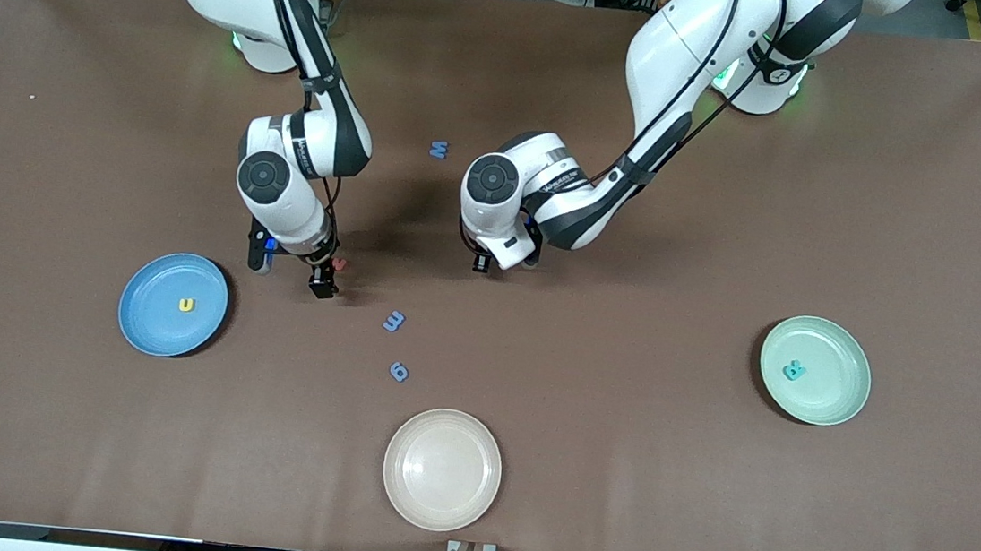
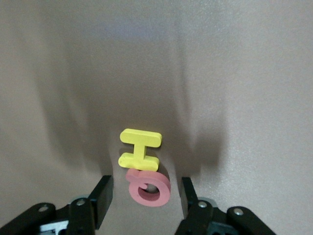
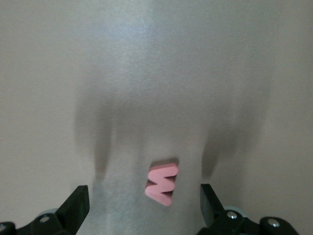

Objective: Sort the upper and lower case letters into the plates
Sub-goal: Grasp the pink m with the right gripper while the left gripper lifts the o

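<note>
Here both arms reach down, left fingers (image 2: 100, 200) spread around a pink letter (image 2: 149, 187), right fingers (image 3: 74, 205) spread wide.

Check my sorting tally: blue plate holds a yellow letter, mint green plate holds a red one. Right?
No: the front view shows the mint green plate holds a teal letter, not red. The blue plate does hold a yellow letter.
</note>
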Robot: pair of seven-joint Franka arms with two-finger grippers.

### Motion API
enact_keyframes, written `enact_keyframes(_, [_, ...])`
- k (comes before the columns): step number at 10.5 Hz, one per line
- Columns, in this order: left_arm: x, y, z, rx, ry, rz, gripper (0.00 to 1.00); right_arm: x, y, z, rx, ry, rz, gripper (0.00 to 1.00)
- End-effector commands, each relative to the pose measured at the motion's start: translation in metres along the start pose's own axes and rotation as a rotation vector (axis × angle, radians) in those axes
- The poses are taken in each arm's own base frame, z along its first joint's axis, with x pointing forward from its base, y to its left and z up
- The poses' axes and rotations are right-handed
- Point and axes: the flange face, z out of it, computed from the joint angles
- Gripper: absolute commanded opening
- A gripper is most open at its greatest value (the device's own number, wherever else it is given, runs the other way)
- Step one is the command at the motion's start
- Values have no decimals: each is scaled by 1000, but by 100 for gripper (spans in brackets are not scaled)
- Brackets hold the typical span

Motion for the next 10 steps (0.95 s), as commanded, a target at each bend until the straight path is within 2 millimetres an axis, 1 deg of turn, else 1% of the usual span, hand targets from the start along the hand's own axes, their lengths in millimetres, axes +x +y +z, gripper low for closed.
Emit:
enact_keyframes(1, [4, -7, -7, -10, 27, 22, 46, 0, 8, 9, 12, 0, 23, 100])
enact_keyframes(3, [4, -6, -7, -10, 27, 35, 24, -3, 9, 10, 14, 1, 19, 100])
enact_keyframes(4, [5, -5, -7, -9, 27, 66, 11, -2, 9, 12, 12, -1, 27, 100])
enact_keyframes(5, [5, -5, -8, -9, 25, 103, 0, -1, 9, 14, 13, -1, 32, 100])
enact_keyframes(6, [5, -3, -11, -15, 23, 119, 0, -2, 9, 15, 17, -1, 32, 100])
enact_keyframes(7, [7, 2, -25, -29, 14, 135, 0, -3, 9, 15, 17, -1, 30, 100])
enact_keyframes(8, [8, 6, -44, -43, 13, 160, 0, -4, 10, 15, 19, -1, 27, 85])
enact_keyframes(9, [23, 20, -64, -39, 17, 171, 0, -8, 10, 13, 27, -2, 21, 15])
enact_keyframes(10, [31, 26, -84, -35, 18, 195, 0, -9, 8, 12, 44, -4, 19, 0])
